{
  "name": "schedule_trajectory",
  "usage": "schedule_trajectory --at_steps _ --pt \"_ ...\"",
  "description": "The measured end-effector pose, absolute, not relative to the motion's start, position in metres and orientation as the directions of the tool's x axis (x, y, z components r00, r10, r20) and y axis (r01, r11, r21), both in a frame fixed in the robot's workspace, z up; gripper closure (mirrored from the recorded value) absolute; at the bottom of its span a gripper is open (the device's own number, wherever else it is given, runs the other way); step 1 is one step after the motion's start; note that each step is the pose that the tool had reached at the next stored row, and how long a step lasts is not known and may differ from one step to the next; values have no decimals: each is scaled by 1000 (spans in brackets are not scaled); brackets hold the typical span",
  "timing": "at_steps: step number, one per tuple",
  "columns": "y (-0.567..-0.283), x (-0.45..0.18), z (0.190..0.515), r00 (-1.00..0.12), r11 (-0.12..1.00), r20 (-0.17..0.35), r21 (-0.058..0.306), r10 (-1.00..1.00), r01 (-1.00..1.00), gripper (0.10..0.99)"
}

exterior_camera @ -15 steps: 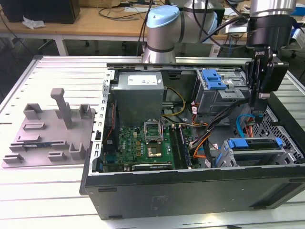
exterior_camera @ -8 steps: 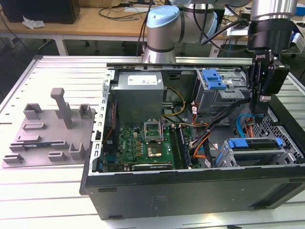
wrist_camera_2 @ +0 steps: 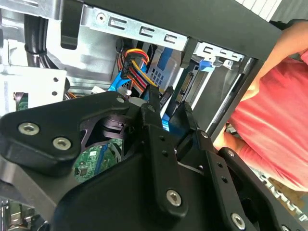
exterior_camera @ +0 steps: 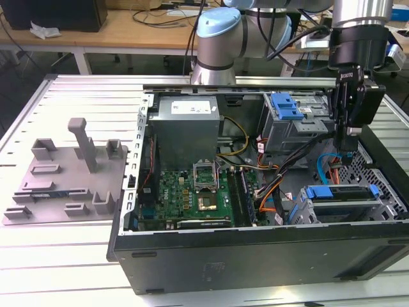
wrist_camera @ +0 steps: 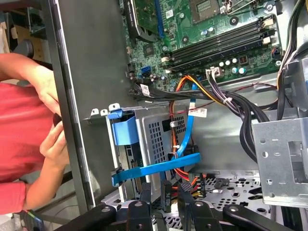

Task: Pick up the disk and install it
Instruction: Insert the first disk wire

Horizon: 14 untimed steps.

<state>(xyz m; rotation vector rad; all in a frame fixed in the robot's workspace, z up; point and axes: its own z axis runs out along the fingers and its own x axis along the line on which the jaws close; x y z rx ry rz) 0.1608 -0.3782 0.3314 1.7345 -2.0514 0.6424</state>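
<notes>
In the exterior view the end effector [exterior_camera: 349, 151] hangs, fingers down, over the open computer case [exterior_camera: 255, 259] on the tabletop [exterior_camera: 57, 262]. Right below it the disk [exterior_camera: 339, 192] lies flat in the drive cage [exterior_camera: 385, 211]. Its blue-framed edge runs across the exterior view's left to right.

In the second wrist view the end effector [wrist_camera_2: 168, 102] has its fingers a narrow gap apart, with nothing between them. Beyond the tips is blue plastic that I cannot place.

In the first wrist view the end effector [wrist_camera: 165, 197] is empty. Ahead of its tips the disk [wrist_camera: 124, 131] sits under the cage's perforated top. Its blue end faces the case wall, where a person's hand [wrist_camera: 54, 144] rests. Its long axis probably runs from that wall into the cage, though the cage hides most of it.

Picking and inserting look done. Whether the disk is fully latched is not visible.
</notes>
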Motion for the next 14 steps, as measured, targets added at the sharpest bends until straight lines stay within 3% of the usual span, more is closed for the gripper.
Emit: schedule_trajectory --at_steps 14 --pt "-378 158 329 -146 104 557 -106 -817 -989 733"
